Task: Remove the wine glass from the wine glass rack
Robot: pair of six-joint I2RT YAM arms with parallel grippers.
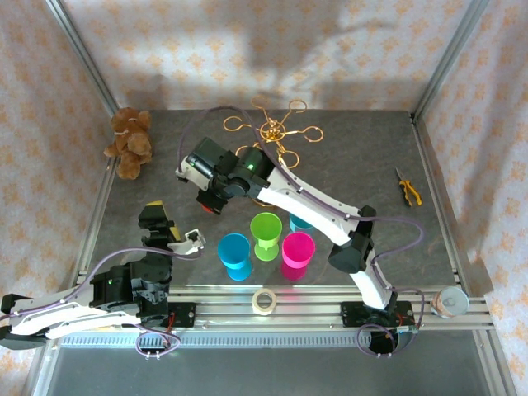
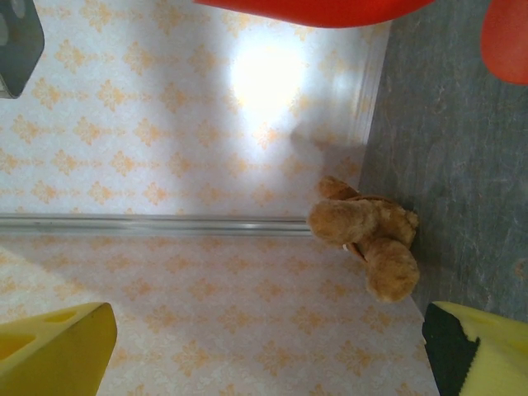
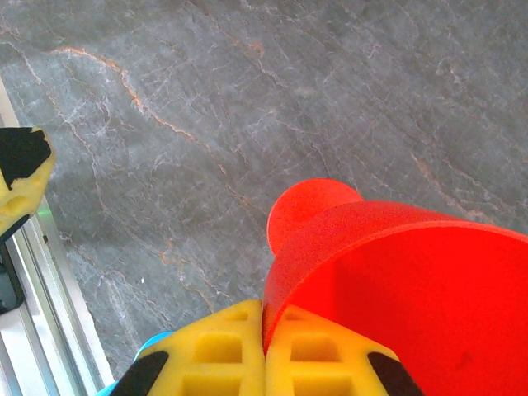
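My right pincer (image 3: 264, 318) is shut on the rim of the red wine glass (image 3: 412, 280). The two yellow fingers press the thin wall between them, so the bowl reaches forward past the fingertips, and its round foot (image 3: 312, 213) lies beyond. Under the pincer is only the grey surface (image 3: 247, 91). The wine glass rack (image 1: 271, 129) stands on the far side of this pincer, a little to its right and well apart from it. I see no glass on its gold loops, so I judge the taking-off is done and the setting down remains. A rim grip is thin, so I would move slowly. My left pincer (image 2: 268, 355) is spread wide and carries nothing; it waits nearer to me than the right one, facing the teddy bear (image 2: 367, 235)
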